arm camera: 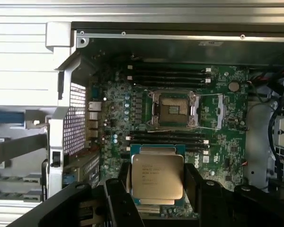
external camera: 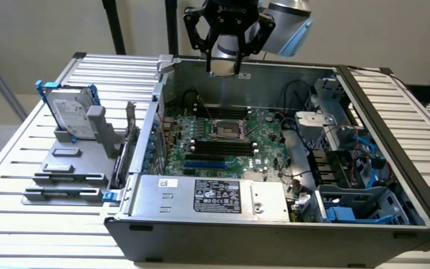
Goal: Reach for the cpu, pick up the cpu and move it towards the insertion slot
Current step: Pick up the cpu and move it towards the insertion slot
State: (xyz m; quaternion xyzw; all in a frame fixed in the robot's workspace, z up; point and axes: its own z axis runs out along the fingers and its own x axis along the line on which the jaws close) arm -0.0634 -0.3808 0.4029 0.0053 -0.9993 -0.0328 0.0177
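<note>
Robotics lab, slatted metal bench [external camera: 43, 185], open PC case [external camera: 275, 227]

Cpu [arm camera: 157, 178] – matt silvery metal (printed lettering); insertion slot [arm camera: 174, 109] frame – shiny metal; pincer [arm camera: 157, 189] black.

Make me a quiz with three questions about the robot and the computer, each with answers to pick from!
1. Where is the cpu?
A. Between the gripper fingers
B. In the insertion slot
C. On the hard drive

2. What colour is the motherboard?
A. Red
B. Green
C. White

3. How is the insertion slot now?
A. Filled with a chip
B. Covered by a fan
C. Empty

Answers:
1 A, the wrist view shows the fingers at both sides of the chip.
2 B, the board inside the case is green.
3 C, its dark centre lies bare inside the metal frame.
</note>
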